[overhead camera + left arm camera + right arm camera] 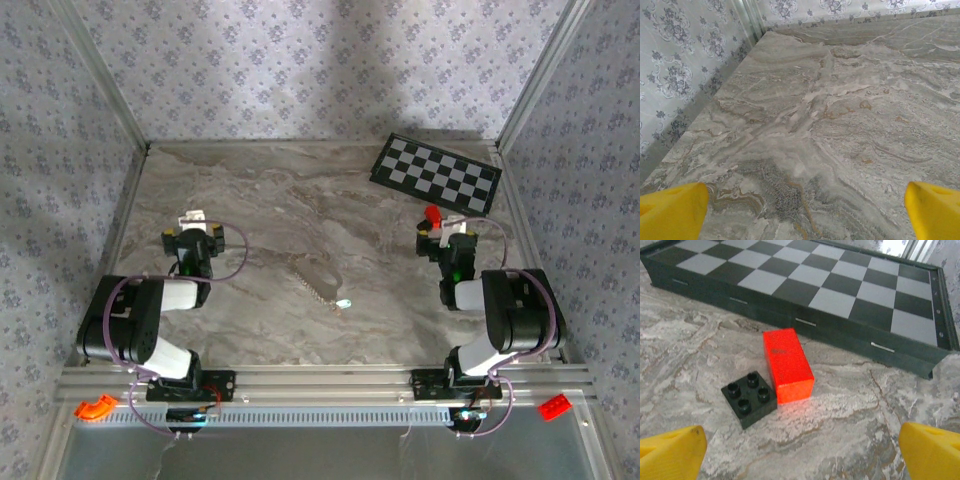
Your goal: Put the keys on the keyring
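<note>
Currently my left gripper (192, 220) hovers over the bare marble table (840, 125), fingers wide and empty, ready to start, I judge. Between both grippers, within either's reach, lie one keyring (312, 283) chain and one mint key (343, 303) just beside its near end, seemingly unattached. My right gripper (447, 230), equally wide, faces one red block (787, 365), one black brick (749, 399), one chessboard (840, 285).
</note>
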You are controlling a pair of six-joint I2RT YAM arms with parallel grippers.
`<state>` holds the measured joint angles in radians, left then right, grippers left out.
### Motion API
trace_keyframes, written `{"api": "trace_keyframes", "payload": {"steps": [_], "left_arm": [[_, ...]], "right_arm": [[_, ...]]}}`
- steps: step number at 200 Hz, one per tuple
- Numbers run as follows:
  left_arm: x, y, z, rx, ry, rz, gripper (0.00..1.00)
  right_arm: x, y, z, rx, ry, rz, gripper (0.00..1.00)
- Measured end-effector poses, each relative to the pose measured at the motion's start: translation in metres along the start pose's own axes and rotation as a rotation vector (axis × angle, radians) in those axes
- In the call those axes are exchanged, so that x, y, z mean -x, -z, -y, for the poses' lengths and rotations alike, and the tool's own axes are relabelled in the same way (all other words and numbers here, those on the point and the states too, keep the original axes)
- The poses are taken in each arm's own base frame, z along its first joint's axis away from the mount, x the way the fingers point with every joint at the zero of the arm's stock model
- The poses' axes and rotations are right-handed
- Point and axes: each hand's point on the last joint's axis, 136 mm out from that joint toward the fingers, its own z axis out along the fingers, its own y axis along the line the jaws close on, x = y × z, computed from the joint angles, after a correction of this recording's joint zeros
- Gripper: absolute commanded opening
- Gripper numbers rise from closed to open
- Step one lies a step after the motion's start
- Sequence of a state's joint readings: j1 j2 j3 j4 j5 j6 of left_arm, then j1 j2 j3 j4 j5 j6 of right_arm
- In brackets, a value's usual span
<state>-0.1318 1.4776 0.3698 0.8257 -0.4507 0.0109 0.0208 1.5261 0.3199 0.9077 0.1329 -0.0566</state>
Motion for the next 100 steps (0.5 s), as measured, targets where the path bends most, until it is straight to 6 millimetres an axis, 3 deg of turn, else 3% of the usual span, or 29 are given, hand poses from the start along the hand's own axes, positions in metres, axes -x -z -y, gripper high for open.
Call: {"api": "trace_keyframes", "payload": {"steps": [24,100], "left_arm": [[-0.001,-0.003,-0.001,-0.018,0.004,-0.013,1.00],[-0.013,-0.017,-0.008,-0.043,0.071,-0.052,1.00]], "right_arm": [[0.009,-0.003,0.004,-0.009,-0.023,0.018,1.00],[0.007,-0.004,0.012,-0.029,-0.055,0.008,1.00]]}}
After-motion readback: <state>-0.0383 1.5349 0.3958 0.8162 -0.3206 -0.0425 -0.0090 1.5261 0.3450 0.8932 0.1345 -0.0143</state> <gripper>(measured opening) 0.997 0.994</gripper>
